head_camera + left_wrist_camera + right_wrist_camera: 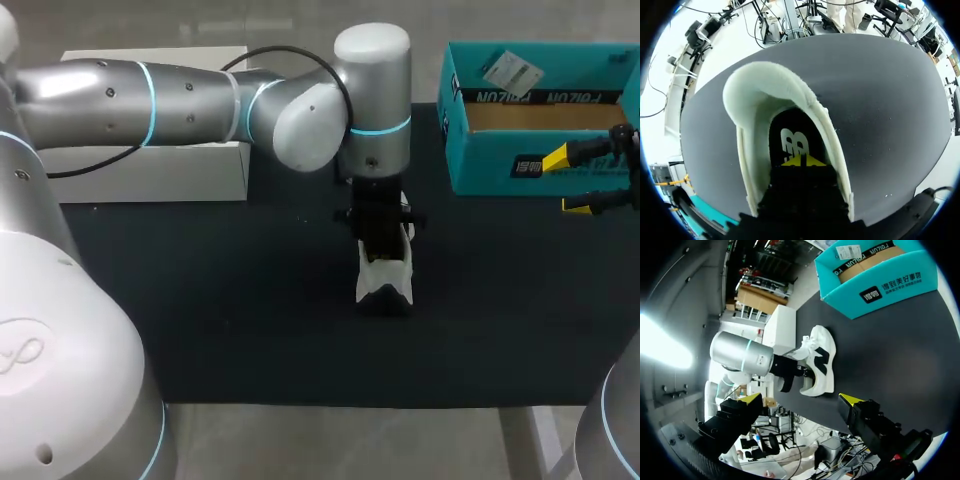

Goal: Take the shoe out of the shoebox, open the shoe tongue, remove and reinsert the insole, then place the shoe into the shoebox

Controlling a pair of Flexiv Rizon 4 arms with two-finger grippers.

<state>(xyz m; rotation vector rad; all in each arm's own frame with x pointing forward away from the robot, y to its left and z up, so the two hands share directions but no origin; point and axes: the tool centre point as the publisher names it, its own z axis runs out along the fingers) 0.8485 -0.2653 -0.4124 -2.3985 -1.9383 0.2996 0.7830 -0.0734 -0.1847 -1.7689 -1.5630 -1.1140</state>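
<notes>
A white shoe (pixel 385 277) with a black side mark (pixel 821 357) stands on the dark table mat, near the middle. My left arm comes across from the left, and its gripper (pixel 380 235) points down into the shoe's opening. In the left wrist view its gripper (pixel 801 160) is shut, the yellow tips together against the black insole (pixel 792 142) inside the cream heel collar (pixel 760 85). The teal shoebox (pixel 480 170) stands open at the back right. Beside the box's front, my right gripper (pixel 570 180) hangs open, and nothing lies between its fingers (pixel 801 400).
A white box (pixel 150 170) sits at the back left, behind my left arm. The shoebox (pixel 875 287) has a paper tag inside against its far wall. Dark mat (pixel 220 310) covers the table around the shoe.
</notes>
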